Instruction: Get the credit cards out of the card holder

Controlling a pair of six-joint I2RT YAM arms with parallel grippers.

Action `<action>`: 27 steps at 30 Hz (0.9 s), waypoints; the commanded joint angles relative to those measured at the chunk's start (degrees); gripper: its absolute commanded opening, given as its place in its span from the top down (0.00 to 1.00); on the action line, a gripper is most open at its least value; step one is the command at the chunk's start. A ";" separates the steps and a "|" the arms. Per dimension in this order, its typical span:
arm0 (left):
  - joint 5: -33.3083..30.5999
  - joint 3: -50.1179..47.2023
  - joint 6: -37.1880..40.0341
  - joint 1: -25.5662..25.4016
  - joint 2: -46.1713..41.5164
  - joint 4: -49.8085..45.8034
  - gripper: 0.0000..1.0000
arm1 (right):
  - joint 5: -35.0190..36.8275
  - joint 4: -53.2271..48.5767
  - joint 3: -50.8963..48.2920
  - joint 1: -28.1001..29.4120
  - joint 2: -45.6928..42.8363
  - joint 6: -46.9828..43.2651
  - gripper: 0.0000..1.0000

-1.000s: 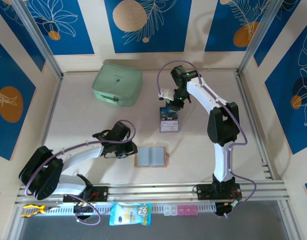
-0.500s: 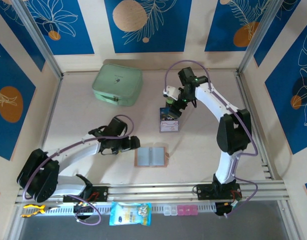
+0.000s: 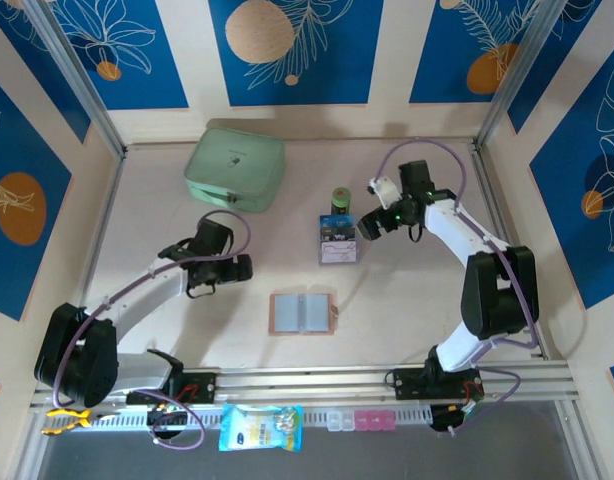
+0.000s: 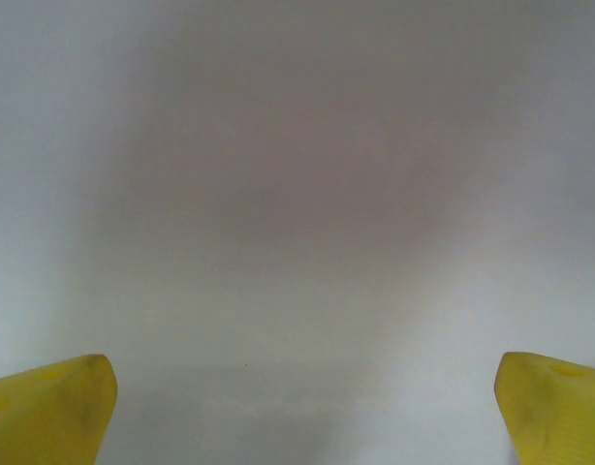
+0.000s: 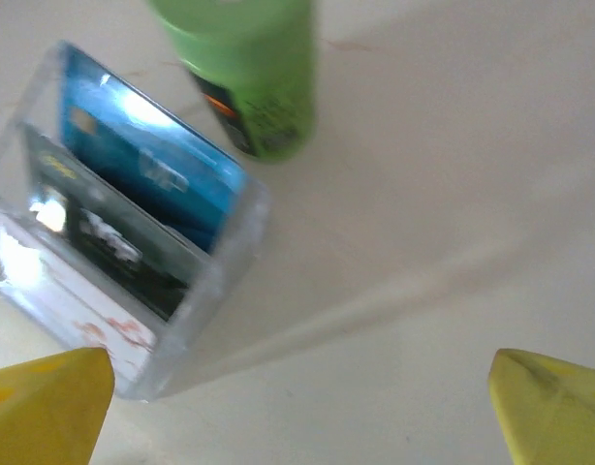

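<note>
On the table (image 3: 407, 320), the card holder (image 3: 303, 313) lies open, long axis left-right. The left gripper (image 3: 245, 268) is nearer, up-left of it. The credit cards (image 3: 337, 234) stand beyond it, beside the right gripper (image 3: 365, 228).
Left wrist: fingertips (image 4: 50, 412) spread.
Right wrist: spread too, cards ahead-left.

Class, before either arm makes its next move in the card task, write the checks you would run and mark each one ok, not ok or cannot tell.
1. Is the left hand open and empty? ok.
2. Is the right hand open and empty? ok.
3. Does the card holder lie open and flat, apart from both hands? ok.
4. Is the card holder emptied of cards? cannot tell, too small from above.
5. Do the credit cards stand inside the clear box? ok.
6. Is the green cylinder beside the clear box untouched by the right hand? ok.
</note>
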 commanded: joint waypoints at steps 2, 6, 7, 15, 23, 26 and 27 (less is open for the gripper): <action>-18.47 0.56 8.00 1.29 0.52 2.74 0.01 | -4.81 14.65 -9.67 -5.59 -4.53 13.67 0.01; -24.58 0.29 10.21 4.12 2.36 5.76 0.00 | -5.58 26.62 -18.87 -9.47 -6.24 19.90 0.01; -26.29 0.47 10.99 4.49 2.82 6.70 0.01 | -4.71 29.55 -20.89 -9.71 -6.44 20.48 0.01; -30.54 -4.60 24.96 6.95 3.78 23.57 0.01 | 0.49 46.37 -29.02 -8.81 -7.59 22.28 0.01; -24.62 -17.51 32.05 9.05 0.89 49.50 0.01 | 5.16 60.51 -34.43 -6.04 -6.47 20.73 0.01; -22.38 -21.31 33.05 10.21 0.02 59.72 0.01 | 6.49 63.74 -35.96 -6.86 -5.94 22.40 0.01; -21.29 -22.16 33.10 10.59 0.18 62.59 0.01 | 6.41 64.52 -36.64 -7.23 -6.13 22.84 0.01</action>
